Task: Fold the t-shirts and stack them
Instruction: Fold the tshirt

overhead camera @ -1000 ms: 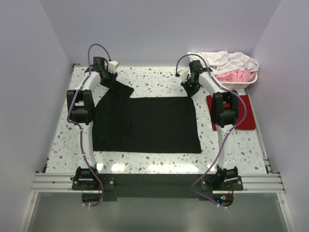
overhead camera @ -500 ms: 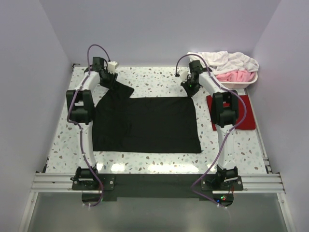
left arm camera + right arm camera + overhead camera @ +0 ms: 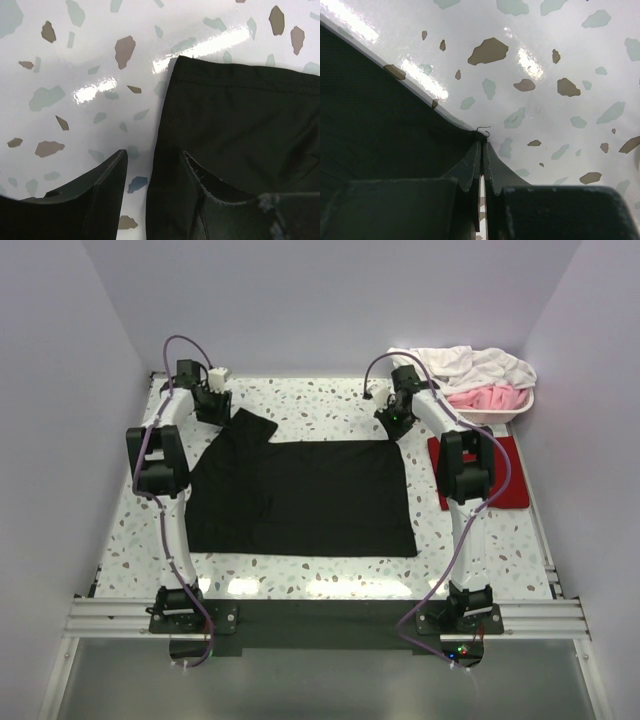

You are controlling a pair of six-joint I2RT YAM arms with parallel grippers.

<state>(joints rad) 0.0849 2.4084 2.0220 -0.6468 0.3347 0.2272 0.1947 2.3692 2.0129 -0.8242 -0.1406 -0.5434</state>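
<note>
Red shirt (image 3: 512,480) looks folded and parked, black shirt (image 3: 310,495) lies flat and unfolded on the tabletop (image 3: 300,400), my right jaws pinching its corner, left jaws apart at the sleeve edge.

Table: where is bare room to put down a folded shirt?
Two bare strips: the far one, beyond the black shirt, between left tool and right tool; the near one, between that shirt and the table edge. The right side is crowded: red shirt, basket.
</note>
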